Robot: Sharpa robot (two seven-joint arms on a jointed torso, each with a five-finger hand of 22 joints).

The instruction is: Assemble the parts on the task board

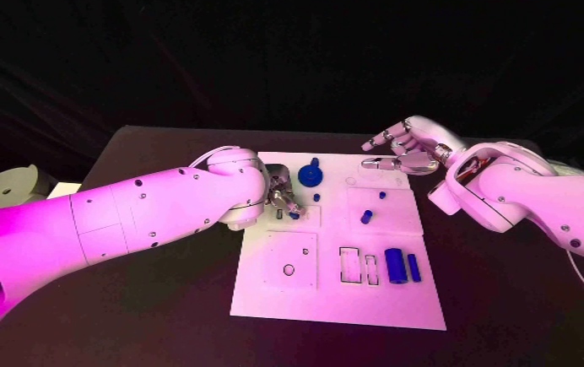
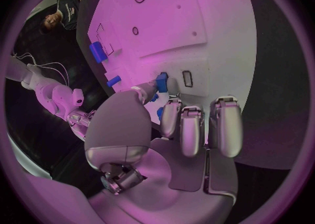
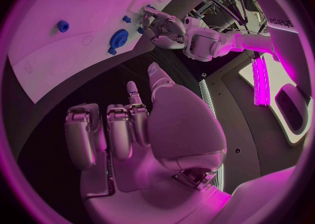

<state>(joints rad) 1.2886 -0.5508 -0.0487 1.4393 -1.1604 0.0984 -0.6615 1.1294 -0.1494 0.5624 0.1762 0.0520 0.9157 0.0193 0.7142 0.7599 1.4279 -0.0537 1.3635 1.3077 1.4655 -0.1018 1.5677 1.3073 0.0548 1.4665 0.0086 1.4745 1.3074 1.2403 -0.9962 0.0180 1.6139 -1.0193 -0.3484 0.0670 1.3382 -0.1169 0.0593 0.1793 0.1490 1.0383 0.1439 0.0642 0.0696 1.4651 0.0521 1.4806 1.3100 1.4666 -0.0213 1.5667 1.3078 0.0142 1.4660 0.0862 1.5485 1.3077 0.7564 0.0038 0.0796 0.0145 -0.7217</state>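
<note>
The white task board [image 1: 274, 291] lies in the middle of the black table. My left hand [image 1: 280, 202] hovers low over the board's left-middle and pinches a small blue part [image 1: 294, 213] between thumb and a finger; the left wrist view shows that part [image 2: 160, 83] at the thumb tip, just over the board [image 2: 197, 19]. My right hand [image 1: 408, 152] hangs above the board's far right corner, fingers curled, holding nothing; the right wrist view shows the same hand [image 3: 144, 129]. A round blue part [image 1: 311, 173] lies at the board's far side.
On the board stand a blue peg [image 1: 366, 216], two small blue studs [image 1: 317, 196] [image 1: 381, 194], and at the near right a thick blue cylinder [image 1: 394, 261] beside a thinner bar [image 1: 413, 267]. Empty rectangular slots [image 1: 350, 266] sit left of the cylinder.
</note>
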